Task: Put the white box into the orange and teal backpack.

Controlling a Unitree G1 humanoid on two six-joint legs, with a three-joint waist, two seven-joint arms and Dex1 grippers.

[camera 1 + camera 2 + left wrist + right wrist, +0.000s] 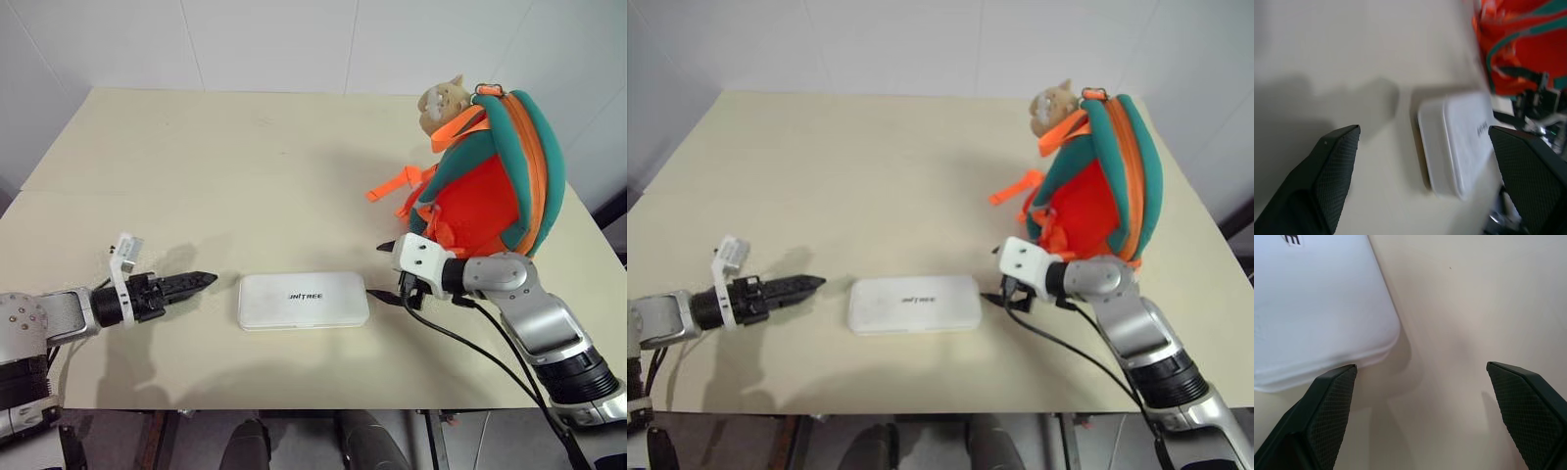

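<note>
Arms reach low over the bench (196, 166) from both sides toward the white box (304, 300), which lies flat at the near middle. Left claw (191, 283) points right at the box's left end, fingers apart. Right claw (384, 269), fingers apart, points left just beside its right end. Orange and teal backpack (490, 186) stands upright at far right.

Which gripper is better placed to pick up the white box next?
Right. The right gripper is open right at the white box's end, beside the backpack. The left gripper, also open, sits a gap away.
</note>
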